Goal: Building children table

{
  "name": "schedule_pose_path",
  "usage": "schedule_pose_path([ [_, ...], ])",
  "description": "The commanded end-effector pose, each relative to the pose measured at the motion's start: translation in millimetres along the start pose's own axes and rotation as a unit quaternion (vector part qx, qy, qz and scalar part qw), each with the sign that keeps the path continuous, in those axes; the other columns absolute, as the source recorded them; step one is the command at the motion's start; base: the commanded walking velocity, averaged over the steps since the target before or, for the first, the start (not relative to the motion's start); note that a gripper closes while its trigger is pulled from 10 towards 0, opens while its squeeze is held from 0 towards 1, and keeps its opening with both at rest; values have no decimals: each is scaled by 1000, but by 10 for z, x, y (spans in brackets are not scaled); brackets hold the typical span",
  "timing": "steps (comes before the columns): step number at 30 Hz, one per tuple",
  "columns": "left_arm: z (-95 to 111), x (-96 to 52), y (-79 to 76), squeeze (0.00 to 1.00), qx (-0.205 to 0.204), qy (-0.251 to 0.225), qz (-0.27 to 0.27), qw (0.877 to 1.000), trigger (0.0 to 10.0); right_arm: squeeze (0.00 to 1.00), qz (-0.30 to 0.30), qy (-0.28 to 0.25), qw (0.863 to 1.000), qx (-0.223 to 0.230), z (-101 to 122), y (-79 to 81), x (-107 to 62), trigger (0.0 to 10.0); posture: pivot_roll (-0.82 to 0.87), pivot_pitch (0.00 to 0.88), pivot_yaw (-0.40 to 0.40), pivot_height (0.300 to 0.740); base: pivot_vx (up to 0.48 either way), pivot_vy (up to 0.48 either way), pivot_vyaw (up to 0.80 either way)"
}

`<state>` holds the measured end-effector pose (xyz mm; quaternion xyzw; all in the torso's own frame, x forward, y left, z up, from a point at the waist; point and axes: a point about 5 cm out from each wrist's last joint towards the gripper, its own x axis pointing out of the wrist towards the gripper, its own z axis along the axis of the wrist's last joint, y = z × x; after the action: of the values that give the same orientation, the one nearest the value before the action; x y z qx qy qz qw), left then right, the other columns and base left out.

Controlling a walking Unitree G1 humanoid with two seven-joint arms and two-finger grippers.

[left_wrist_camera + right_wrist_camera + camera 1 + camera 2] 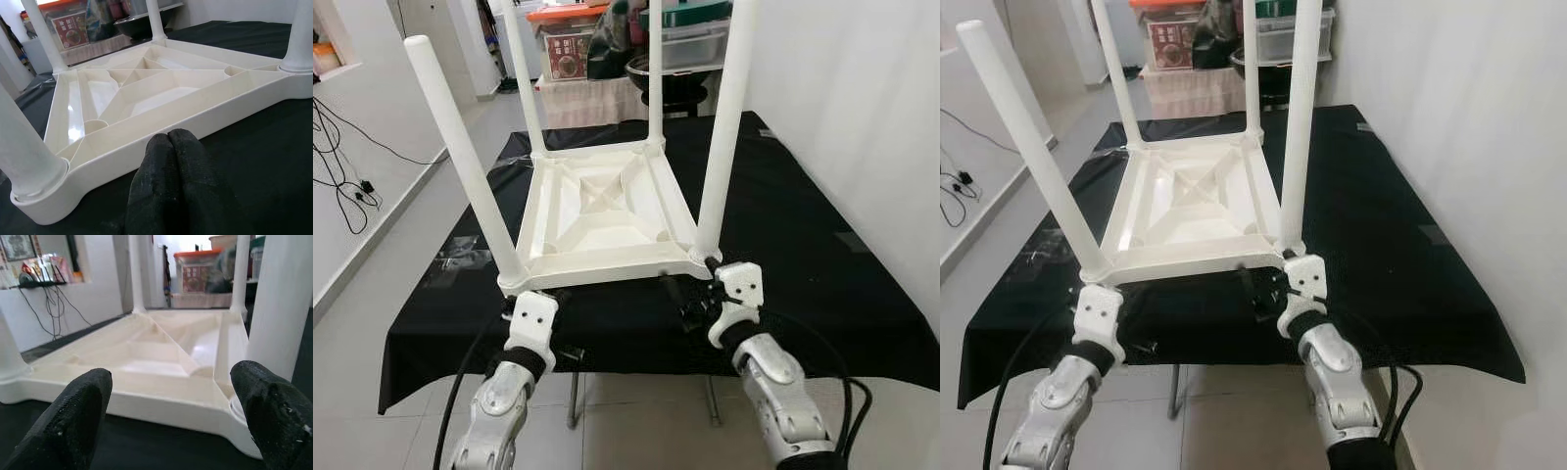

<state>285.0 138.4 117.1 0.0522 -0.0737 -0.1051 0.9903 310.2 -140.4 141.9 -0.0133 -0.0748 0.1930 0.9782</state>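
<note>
Upside down, the white children's table lies with its top flat on the black-covered desk, all four legs standing up. Just short of its near edge, the left pincer hovers above the cloth with its two black fingers pressed together, holding nothing. Meanwhile the right pincer sits by the near right corner, its fingers spread wide apart and empty, close beside that leg.
</note>
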Motion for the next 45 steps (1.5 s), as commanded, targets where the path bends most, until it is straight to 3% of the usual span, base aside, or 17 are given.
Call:
schedule_pose_path([
  [1,-10,-45,93,0,4,5,11,1000,10000,0,23,-6,1000,3,33,59,20,10000,-87,31,73,740,0,0,800],
  [6,-81,-115,162,0,-27,23,28,999,10000,0,23,-10,1000,-12,51,65,42,10000,-84,29,73,740,0,0,0],
  [21,-80,-102,103,0,-21,23,12,999,10000,0,52,20,998,-39,-36,114,-21,10000,-80,33,70,740,252,0,599],
  [30,-48,-77,73,0,-29,17,1,999,10000,0,40,11,999,-27,-19,92,-8,10000,-81,31,68,740,310,0,0],
  [31,-2,-60,-55,0,-32,7,-48,998,10000,0,37,10,999,-23,-20,94,-7,10000,-82,31,69,740,319,0,0],
  [33,-2,-60,-55,0,-32,7,-48,998,10000,0,37,10,999,-23,-20,94,-7,10000,-82,31,69,740,319,0,0],
  [37,57,-64,-233,0,-51,-2,-120,992,10000,0,41,11,999,-18,-30,107,-9,10000,-79,30,67,740,285,0,0],
  [45,34,-116,-283,0,-60,11,-147,987,10000,0,43,13,999,-19,-34,111,-7,10000,-76,30,68,740,64,0,0],
])
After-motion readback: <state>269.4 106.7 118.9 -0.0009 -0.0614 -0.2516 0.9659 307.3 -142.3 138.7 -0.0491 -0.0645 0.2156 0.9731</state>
